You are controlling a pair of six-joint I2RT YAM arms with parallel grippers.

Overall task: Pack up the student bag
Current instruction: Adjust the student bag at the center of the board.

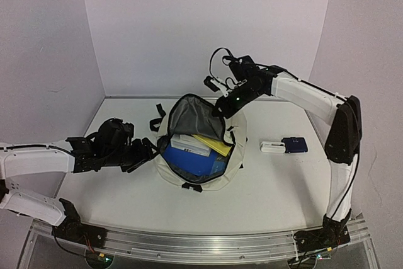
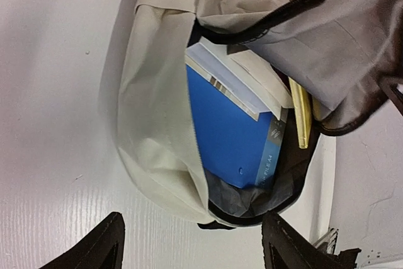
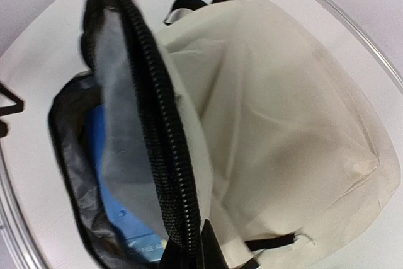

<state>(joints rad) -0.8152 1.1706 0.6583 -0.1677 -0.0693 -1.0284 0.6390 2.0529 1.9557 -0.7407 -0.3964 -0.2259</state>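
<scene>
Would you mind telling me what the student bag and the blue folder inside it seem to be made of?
The student bag: soft matte cream fabric, likely canvas, since it creases and slumps. The blue folder: probably smooth plastic, judging by its flat face and slight sheen.

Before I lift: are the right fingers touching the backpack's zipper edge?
Touching. The right wrist view shows the right fingers pinching the black zipper edge of the backpack.

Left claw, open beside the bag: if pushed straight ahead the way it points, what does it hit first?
Most likely the left claw meets the student bag at its near cream edge by the open mouth. The blue folder lies beyond that. Depth is hard to judge.
</scene>
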